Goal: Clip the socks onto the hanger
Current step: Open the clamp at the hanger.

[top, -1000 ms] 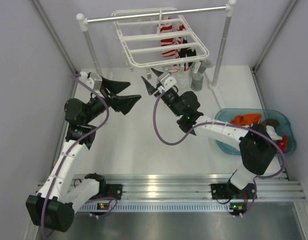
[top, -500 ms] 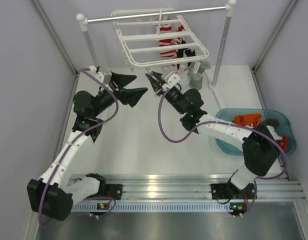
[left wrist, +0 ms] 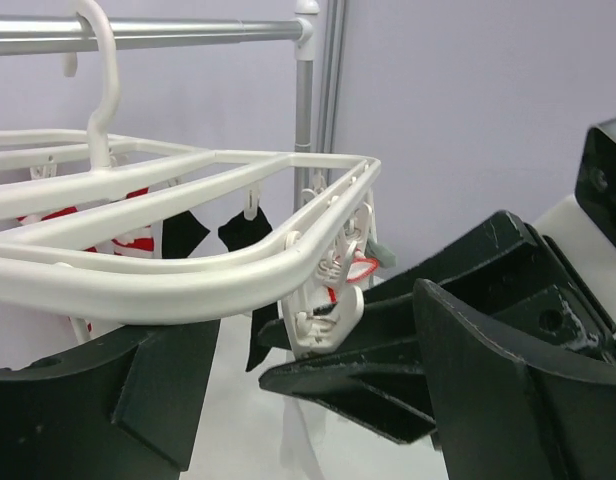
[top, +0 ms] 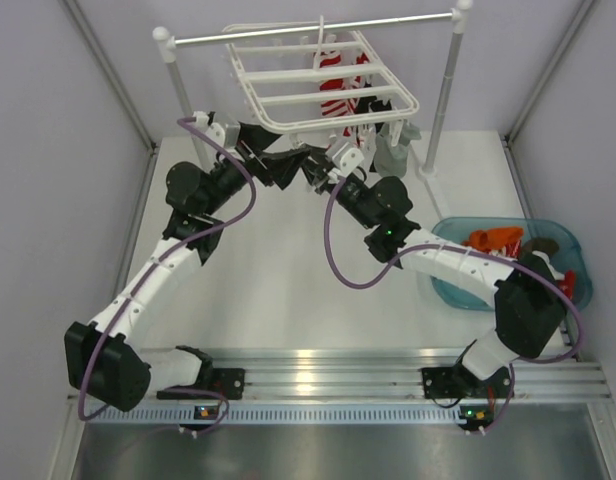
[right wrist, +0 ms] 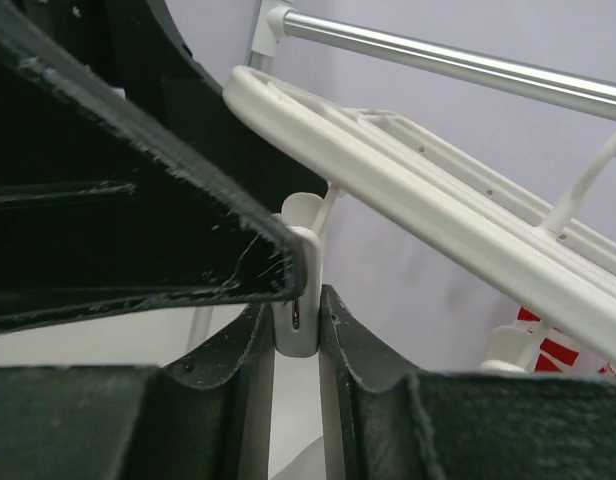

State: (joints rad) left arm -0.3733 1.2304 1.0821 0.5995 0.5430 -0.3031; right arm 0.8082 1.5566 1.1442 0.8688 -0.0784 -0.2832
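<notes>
Right claw (top: 315, 166) has stayed at the worktop's (top: 268, 290) far edge and now pinches the hanger's (top: 388, 108) clip (right wrist: 296, 290). Left claw (top: 279, 163) has arrived alongside, spread, holding nothing to clip.

Hanger (left wrist: 188, 275) bars hide most of the hung socks (left wrist: 244, 228); the right gripper (right wrist: 296, 340) covers the clip's (right wrist: 296, 270) lower sides.

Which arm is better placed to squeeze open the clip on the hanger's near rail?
Right. The right pincer has the white clip between its fingers, touching it on both sides, just under the hanger. The left pincer is wide open beside it and grips nothing.
</notes>
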